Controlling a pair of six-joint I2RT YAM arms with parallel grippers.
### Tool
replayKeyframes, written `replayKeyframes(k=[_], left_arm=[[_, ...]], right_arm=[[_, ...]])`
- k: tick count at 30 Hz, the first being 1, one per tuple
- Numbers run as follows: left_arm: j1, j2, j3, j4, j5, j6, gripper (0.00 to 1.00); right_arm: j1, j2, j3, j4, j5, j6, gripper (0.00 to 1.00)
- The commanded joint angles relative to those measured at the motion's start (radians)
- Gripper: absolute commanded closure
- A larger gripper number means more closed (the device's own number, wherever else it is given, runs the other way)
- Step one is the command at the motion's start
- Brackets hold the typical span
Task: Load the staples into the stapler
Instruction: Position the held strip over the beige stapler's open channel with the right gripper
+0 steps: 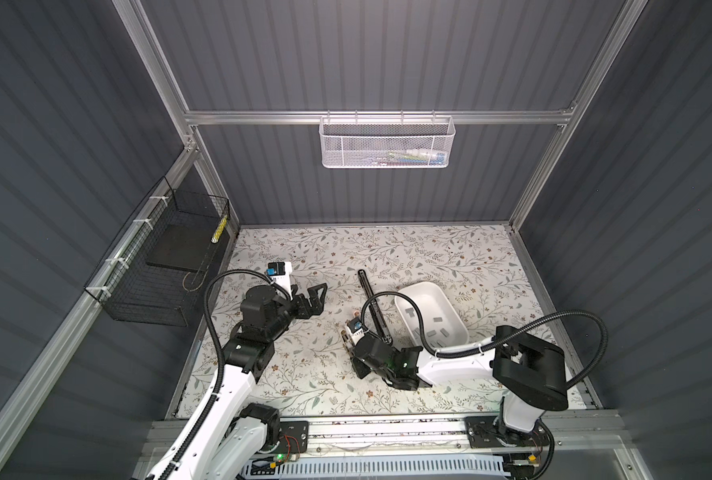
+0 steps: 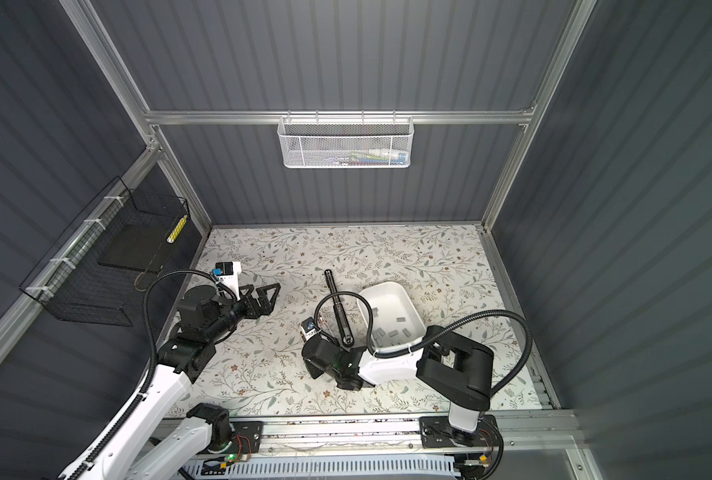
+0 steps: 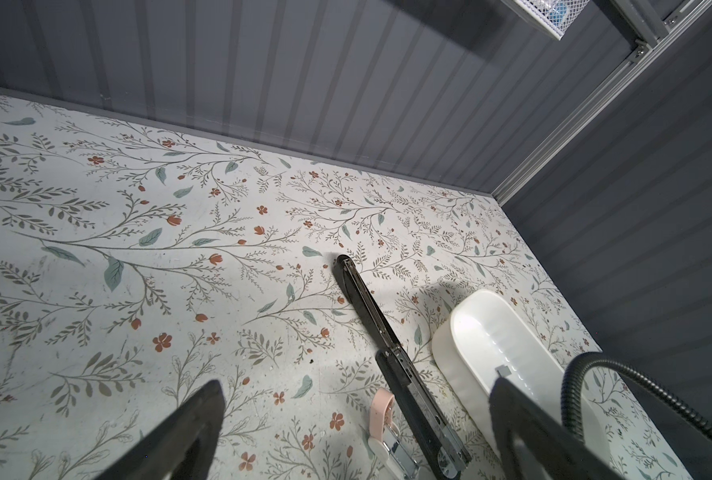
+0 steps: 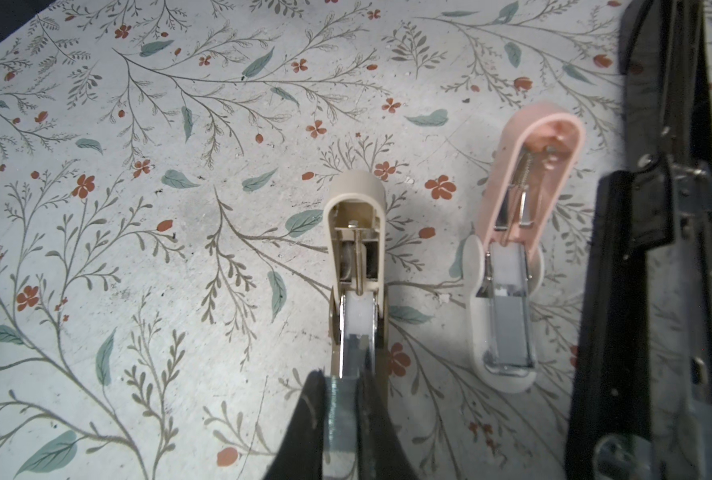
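My right gripper (image 4: pixel 342 384) is shut on a grey strip of staples (image 4: pixel 342 415). It holds the strip in line with the open metal channel of a small beige stapler (image 4: pixel 356 232) lying opened flat on the table. The strip's far end meets the channel's near end; I cannot tell whether it rests inside. More staples (image 1: pixel 437 320) lie loose in the white tray (image 1: pixel 418 286), which both top views show. My left gripper (image 1: pixel 321 299) (image 3: pixel 356 386) hangs open and empty over the table, left of the staplers.
A pink stapler (image 4: pixel 520 249) (image 3: pixel 381 405) lies open beside the beige one, with a grey strip in its channel. A long black stapler (image 1: pixel 371 303) (image 4: pixel 657 249) lies open between it and the tray. A black wire basket (image 1: pixel 159 270) hangs on the left wall and a white one (image 1: pixel 387 141) on the back wall.
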State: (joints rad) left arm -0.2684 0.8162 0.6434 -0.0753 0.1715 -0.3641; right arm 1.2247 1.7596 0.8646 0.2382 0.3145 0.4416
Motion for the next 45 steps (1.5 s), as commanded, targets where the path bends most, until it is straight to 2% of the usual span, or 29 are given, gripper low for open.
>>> replayKeyframes(k=[1,16,31,45], left_arm=[[0.003,-0.014,-0.005,-0.009,-0.007,-0.005,0.0],[0.004,-0.022,-0.007,-0.009,-0.012,-0.006,0.0],[0.004,-0.018,-0.004,-0.014,-0.011,-0.007,0.01],[0.003,-0.029,-0.005,-0.02,-0.014,-0.006,0.0]], right_arm=[[0.002,0.027,0.032,-0.002,0.001,0.004,0.99],[0.001,-0.064,-0.028,0.01,0.04,0.007,0.99],[0.002,0.007,0.0,0.012,0.022,0.021,1.0],[0.004,-0.034,0.005,-0.002,-0.018,0.015,1.0]])
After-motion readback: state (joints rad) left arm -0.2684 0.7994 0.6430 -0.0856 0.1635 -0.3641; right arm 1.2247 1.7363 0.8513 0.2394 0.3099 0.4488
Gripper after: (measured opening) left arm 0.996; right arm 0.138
